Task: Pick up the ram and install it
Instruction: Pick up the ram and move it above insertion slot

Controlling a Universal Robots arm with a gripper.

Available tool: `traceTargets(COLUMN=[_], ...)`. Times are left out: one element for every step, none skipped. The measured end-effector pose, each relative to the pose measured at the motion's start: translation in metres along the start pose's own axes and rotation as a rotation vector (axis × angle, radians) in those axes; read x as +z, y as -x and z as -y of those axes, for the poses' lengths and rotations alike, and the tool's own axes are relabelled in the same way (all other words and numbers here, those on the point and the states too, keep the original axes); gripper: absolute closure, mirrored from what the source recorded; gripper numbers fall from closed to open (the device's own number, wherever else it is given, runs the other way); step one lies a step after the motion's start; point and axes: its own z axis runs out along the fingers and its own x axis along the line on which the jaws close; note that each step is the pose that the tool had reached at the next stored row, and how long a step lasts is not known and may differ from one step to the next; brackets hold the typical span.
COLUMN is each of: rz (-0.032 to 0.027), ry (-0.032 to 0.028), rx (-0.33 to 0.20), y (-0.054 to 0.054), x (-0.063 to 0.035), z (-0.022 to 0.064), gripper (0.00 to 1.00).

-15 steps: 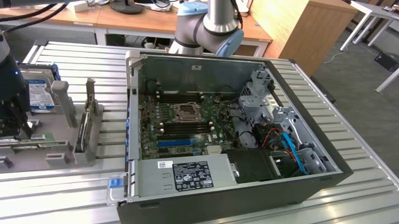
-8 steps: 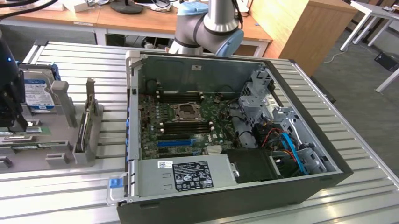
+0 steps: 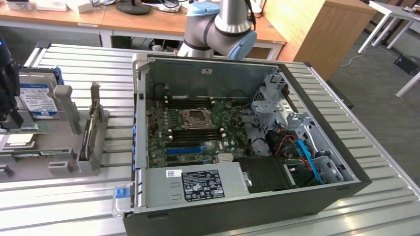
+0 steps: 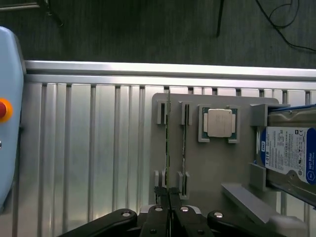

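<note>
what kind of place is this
Most likely a robotics lab or workshop set up for computer assembly: an open PC case sits on a slatted aluminium table, a grey fixture holds the ram and a hard drive, and wooden desks stand behind.

We see a ribbed aluminium tabletop (image 3: 59, 206) of pale slats in the foreground. Behind it stand light wooden desks (image 3: 131, 22) and a wooden cabinet (image 3: 315, 34). Grey carpet (image 3: 374, 83) covers the floor, where a white-legged table (image 3: 394, 10) stands at the exterior view's right. Black cables (image 4: 264, 11) trail across the carpet. The light is soft and even.
</note>
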Motion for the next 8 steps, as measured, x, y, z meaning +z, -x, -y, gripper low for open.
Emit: traceTargets(rz=[0.0000,0.0000,0.0000,0.0000,0.0000,0.0000,0.0000,0.0000], ry=[0.0000,0.0000,0.0000,0.0000,0.0000,0.0000,0.0000,0.0000], rx=[0.000,0.000,0.000,0.000,0.000,0.000,0.000,0.000], y=[0.000,0.000,0.000,0.000,0.000,0.000,0.000,0.001], x=[-0.0040,-0.0081,-0.0119,-0.0156,-0.0192,-0.0229,-0.0265,-0.0302], z=[-0.0001,-0.0003,-0.0004,-0.0005,-0.0007,-0.0008,-0.0009,-0.0010], gripper=[0.88,0.88,0.88,0.88,0.88,0.88,0.88,0.88])
